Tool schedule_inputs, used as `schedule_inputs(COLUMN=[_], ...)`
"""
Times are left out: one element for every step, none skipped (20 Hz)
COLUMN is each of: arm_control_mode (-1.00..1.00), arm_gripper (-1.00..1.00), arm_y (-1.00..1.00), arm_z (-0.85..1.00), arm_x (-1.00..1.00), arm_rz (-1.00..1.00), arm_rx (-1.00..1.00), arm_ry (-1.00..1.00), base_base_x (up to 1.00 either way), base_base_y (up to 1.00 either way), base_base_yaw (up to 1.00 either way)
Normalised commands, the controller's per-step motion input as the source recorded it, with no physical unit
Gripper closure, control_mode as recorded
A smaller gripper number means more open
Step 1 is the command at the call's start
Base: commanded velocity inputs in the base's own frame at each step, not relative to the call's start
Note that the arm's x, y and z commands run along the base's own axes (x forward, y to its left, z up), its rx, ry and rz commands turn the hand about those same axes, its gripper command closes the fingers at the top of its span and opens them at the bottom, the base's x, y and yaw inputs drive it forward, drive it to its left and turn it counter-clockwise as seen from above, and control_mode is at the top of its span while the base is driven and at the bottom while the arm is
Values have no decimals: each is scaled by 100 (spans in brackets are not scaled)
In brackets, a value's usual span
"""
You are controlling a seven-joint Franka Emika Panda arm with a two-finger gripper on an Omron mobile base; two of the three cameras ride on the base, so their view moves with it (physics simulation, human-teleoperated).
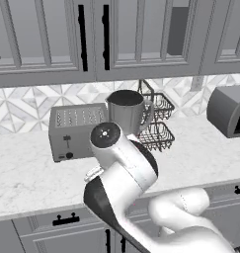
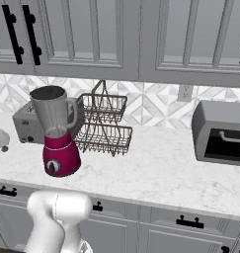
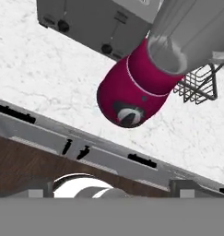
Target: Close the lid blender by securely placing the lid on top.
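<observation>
The blender (image 2: 60, 148) stands on the marble counter in front of the toaster, with a magenta base, a dark dial and a clear grey jar. The jar (image 1: 125, 111) has the dark lid on top, closing it. My arm hides the base in the left base view. In the hand view the blender base (image 3: 132, 87) lies upper right of centre, dial facing me. My gripper (image 3: 111, 190) hangs in front of the counter edge, below the blender and well apart from it, open, with nothing between its fingertips (image 3: 40, 191). The lid is on the jar.
A silver toaster (image 1: 74, 128) stands left of and behind the blender. A two-tier wire rack (image 2: 104, 123) stands to its right against the backsplash. A grey boxy appliance (image 2: 222, 133) sits far right. Drawer fronts with dark handles (image 3: 76, 150) run under the counter edge.
</observation>
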Motion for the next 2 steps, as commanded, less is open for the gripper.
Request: schedule_inputs(arm_control_mode=[-100, -100], arm_gripper=[-100, -100], arm_y=[-26, 16], arm_z=[0, 0], arm_x=[0, 0], arm_rz=[0, 0], arm_rx=[10, -10], arm_ry=[-3, 7], base_base_x=[0, 0], base_base_y=[0, 0], base_base_yaw=[0, 0])
